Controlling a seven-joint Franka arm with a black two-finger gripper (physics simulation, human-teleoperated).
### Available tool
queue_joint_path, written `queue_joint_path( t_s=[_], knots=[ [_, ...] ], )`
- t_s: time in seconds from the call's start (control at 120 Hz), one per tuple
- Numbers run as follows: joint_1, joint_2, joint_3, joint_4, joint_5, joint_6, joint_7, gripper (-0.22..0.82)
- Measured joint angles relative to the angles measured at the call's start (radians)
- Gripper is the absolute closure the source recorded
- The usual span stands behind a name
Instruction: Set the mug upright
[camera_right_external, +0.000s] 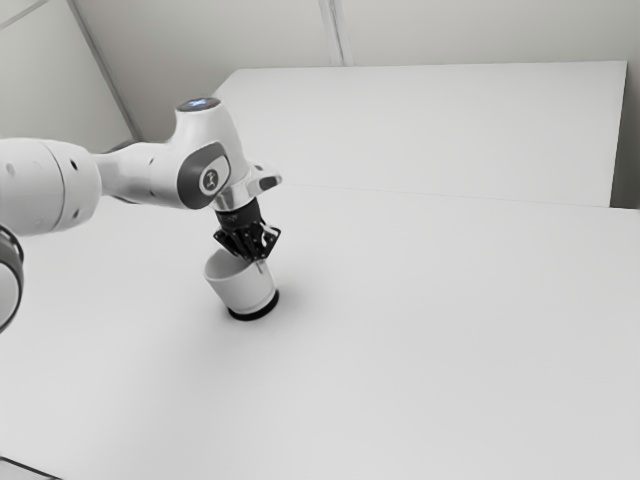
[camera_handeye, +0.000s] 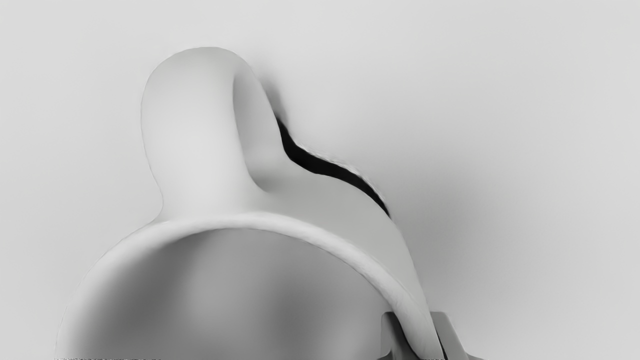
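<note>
So the desk (camera_right_external: 450, 340) is a big, smooth, plain white slab. Only thing I can spot directly on it is a white, round, handled mug (camera_right_external: 243, 290), black base down and opening up, with a soft grey shadow spreading beside it.

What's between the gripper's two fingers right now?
The wall of the mug, at its rim. The wrist view shows this: one finger inside the mug, the other outside, with the wall between them.

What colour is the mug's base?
The mug's base is black; it shows best in the exterior view.
</note>
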Motion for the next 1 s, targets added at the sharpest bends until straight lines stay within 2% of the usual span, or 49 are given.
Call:
queue_joint_path(
  t_s=[0.167, 0.367, 0.533, 0.725, 1.0],
  knots=[
    [-0.004, -0.006, -0.001, -0.041, 0.012, 0.047, -0.064, 0.78],
    [-0.012, -0.019, -0.002, -0.056, 0.004, 0.062, -0.110, 0.36],
    [-0.026, -0.077, -0.001, -0.048, 0.012, 0.046, -0.136, 0.16],
    [-0.035, -0.112, 0.006, 0.069, 0.019, -0.063, -0.154, 0.07],
    [-0.030, -0.115, 0.014, 0.222, 0.068, -0.186, -0.099, 0.02]
  ],
)
